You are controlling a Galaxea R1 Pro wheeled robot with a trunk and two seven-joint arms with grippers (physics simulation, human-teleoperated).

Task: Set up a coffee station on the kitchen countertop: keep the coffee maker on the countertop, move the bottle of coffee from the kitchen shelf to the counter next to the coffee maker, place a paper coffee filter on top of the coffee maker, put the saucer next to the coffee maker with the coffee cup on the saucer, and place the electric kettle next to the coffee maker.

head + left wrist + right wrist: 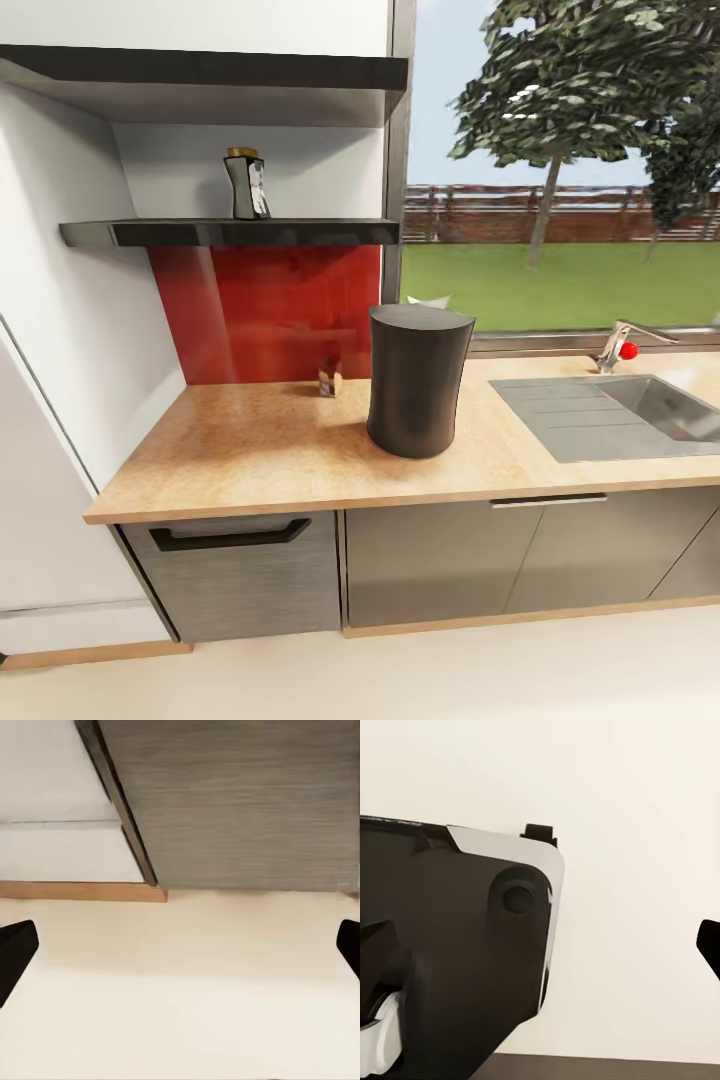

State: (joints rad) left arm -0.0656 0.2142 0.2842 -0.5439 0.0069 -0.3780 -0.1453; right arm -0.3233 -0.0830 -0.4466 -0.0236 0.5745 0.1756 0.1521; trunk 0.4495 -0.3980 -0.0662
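Above the floor [180, 1020], left pincer [180, 952] gapes wide, holding nothing

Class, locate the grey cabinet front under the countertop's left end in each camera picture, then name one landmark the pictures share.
Head view: grey cabinet front at lower left, under the kitchen countertop.
Left wrist view: it fills the upper part, beside a white panel.
Right wrist view: cream floor and a dark robot part.
Shared landmark: the cream floor.
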